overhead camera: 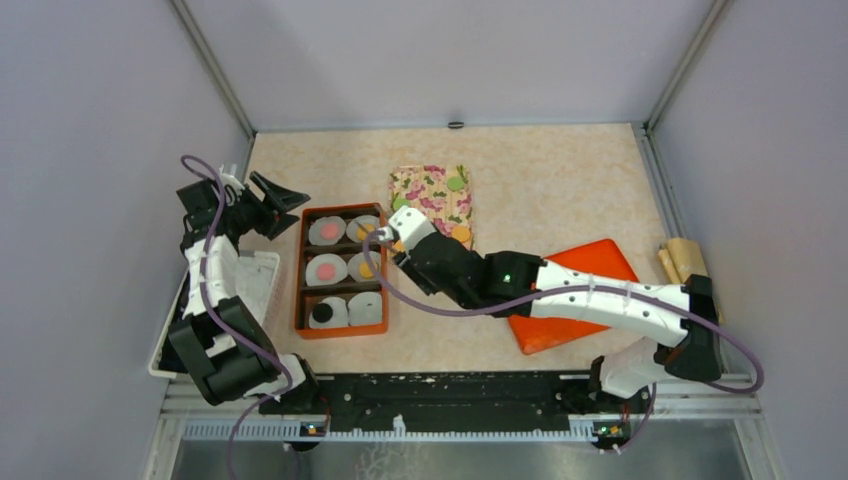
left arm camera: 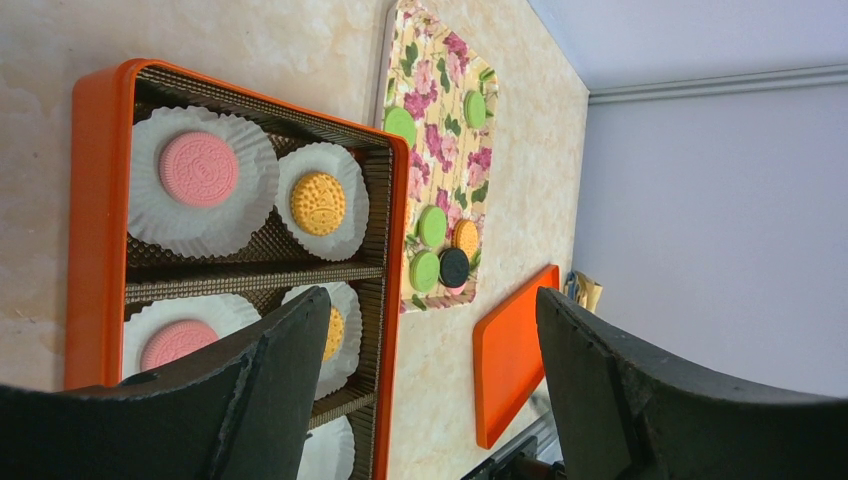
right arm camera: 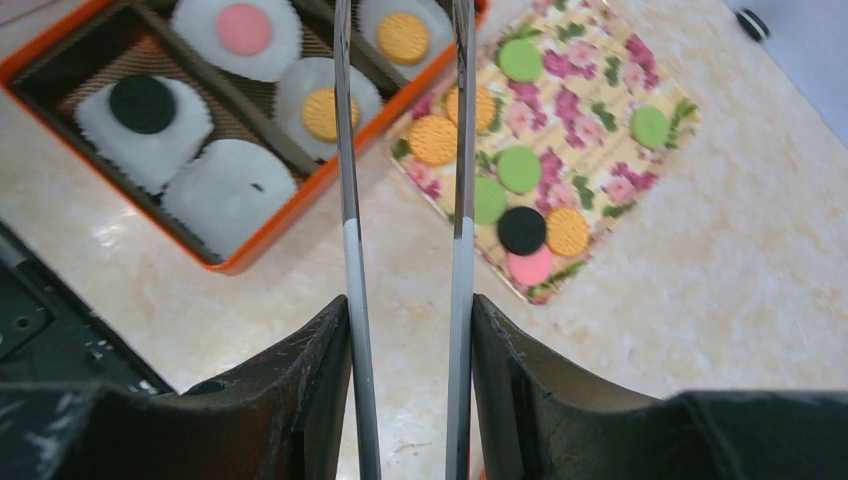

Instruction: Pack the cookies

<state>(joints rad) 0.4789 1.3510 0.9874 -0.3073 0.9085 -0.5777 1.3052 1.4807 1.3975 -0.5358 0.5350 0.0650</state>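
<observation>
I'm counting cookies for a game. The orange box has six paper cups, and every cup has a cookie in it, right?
Not quite: the paper cup beside the black cookie is empty, as the right wrist view shows. The orange box has six, and the other five each hold a cookie.

Cookies [overhead camera: 326, 268] lie in the box [overhead camera: 299, 280], with the tray [overhead camera: 430, 190] just right of it.
</observation>
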